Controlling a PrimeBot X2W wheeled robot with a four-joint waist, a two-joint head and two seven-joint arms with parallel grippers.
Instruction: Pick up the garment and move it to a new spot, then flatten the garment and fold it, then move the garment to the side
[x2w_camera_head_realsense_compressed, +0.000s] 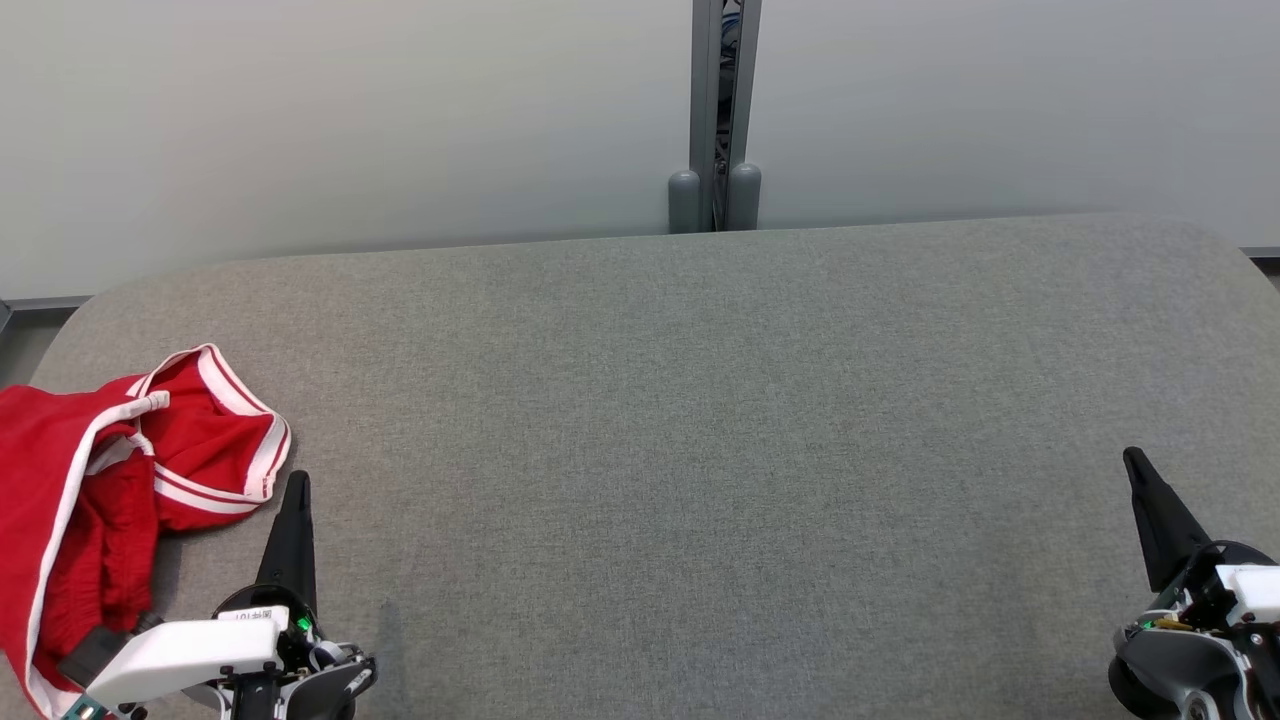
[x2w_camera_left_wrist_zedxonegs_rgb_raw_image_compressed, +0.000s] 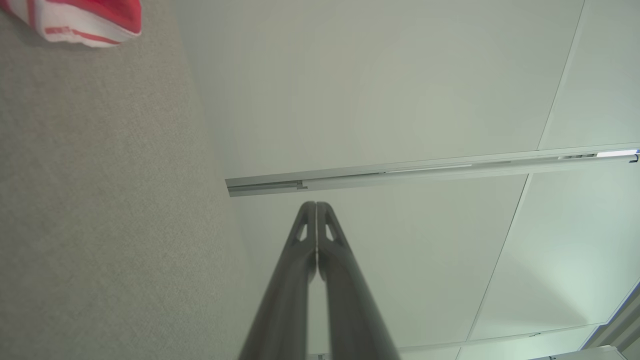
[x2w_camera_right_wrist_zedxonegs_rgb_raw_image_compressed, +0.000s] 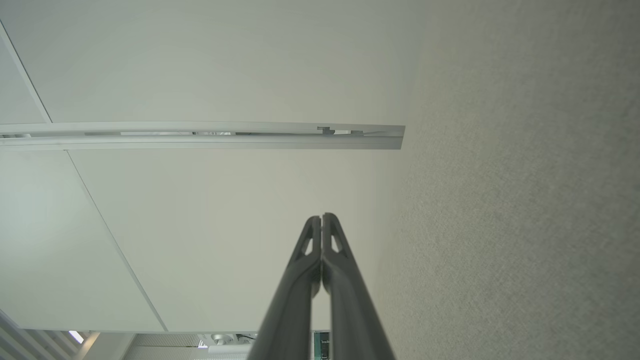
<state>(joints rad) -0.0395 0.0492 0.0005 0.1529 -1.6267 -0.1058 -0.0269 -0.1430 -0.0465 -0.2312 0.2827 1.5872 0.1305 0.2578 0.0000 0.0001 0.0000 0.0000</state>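
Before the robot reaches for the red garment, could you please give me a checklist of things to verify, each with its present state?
1. Red garment lies crumpled on the table, at the robot's left: ok.
2. Left gripper open for a grasp: not ok, it is shut.
3. Left gripper close to the garment: ok.
4. Right gripper empty and far from the garment: ok, shut.
5. Bare table surface for a new spot: ok.
6. Garment wholly on the table: cannot tell, the picture's edge cuts it.

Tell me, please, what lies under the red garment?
The garment lies bunched on the grey table, which shows around it. Whether anything else is beneath its folds cannot be seen, since they cover that spot.
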